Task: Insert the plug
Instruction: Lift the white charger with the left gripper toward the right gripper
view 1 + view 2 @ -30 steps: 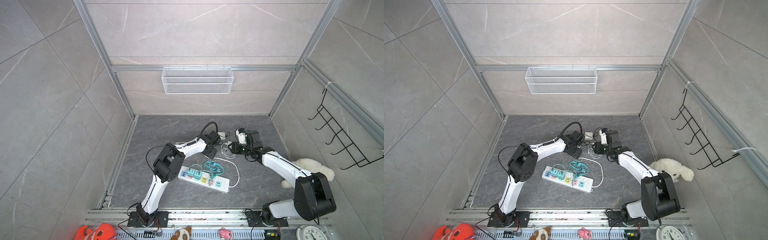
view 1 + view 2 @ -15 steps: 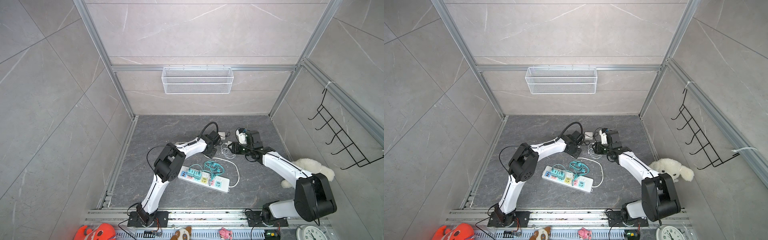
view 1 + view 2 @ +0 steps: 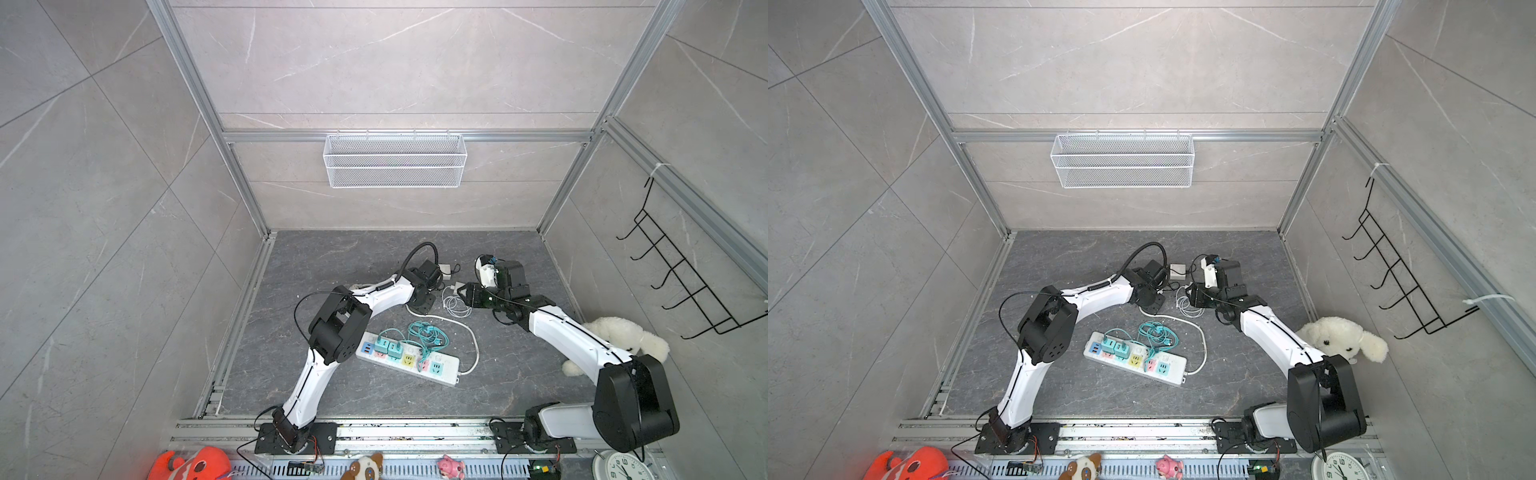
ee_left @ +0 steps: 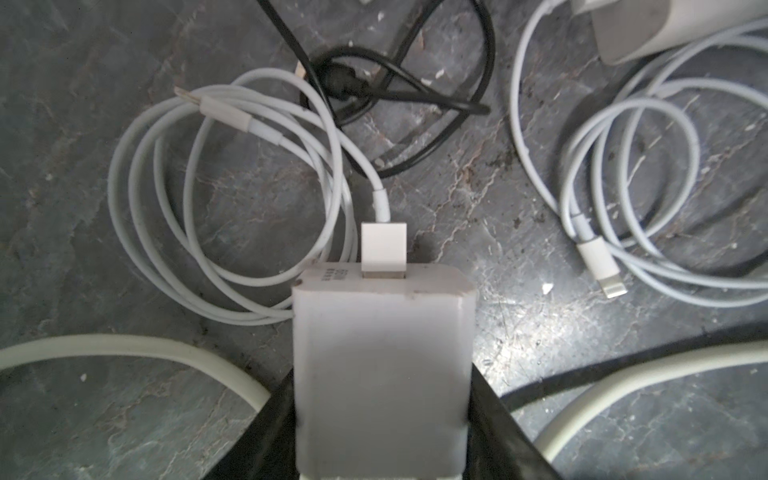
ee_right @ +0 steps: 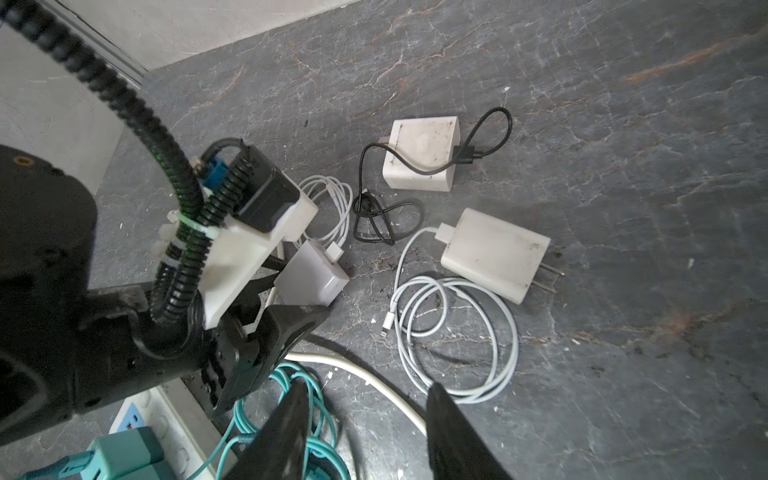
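The plug is a white charger block with a white USB cable in its end. My left gripper is shut on it, one black finger on each side, low over the grey floor. The right wrist view shows the same held block. The white power strip lies nearer the front, with two teal adapters plugged in. My right gripper stands open and empty above the strip's white cord. In both top views the left gripper and right gripper face each other.
Two more white chargers lie on the floor: one with bare prongs and a coiled white cable, one with a black cable. Teal cables lie tangled on the strip. A plush dog sits right.
My left gripper's jaws have closed onto the white charger block. Both arms have stayed almost where they were.
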### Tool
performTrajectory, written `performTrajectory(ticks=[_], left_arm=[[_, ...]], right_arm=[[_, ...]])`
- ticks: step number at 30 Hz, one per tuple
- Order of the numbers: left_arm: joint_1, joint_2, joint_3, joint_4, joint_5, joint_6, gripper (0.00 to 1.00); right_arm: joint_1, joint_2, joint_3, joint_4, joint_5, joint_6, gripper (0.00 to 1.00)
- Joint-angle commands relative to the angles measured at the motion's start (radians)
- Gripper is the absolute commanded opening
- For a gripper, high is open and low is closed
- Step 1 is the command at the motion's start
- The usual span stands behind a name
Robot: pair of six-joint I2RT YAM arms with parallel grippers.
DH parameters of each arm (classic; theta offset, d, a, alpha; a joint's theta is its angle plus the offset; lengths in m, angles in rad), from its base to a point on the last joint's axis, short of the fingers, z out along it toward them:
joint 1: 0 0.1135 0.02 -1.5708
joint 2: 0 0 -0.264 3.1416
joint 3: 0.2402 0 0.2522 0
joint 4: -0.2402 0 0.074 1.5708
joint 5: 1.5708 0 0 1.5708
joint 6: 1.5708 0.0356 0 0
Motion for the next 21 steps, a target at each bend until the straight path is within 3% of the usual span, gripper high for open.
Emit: performTrajectory(ticks=[1, 9, 21], left_arm=[[-0.003, -0.095, -0.027, 0.144, -0.026, 0.031, 0.41], [-0.003, -0.205, -0.095, 0.334, -0.007, 0.032, 0.40], [-0.003, -0.305, -0.280, 0.634, 0.219, 0.065, 0.39]], right_arm=[[-0.007, -0.043, -0.014, -0.010, 0.012, -0.009, 0.48], [-0.011, -0.110, -0.027, -0.045, 0.035, -0.008, 0.49], [-0.015, -0.253, -0.024, -0.129, 0.030, 0.022, 0.49]])
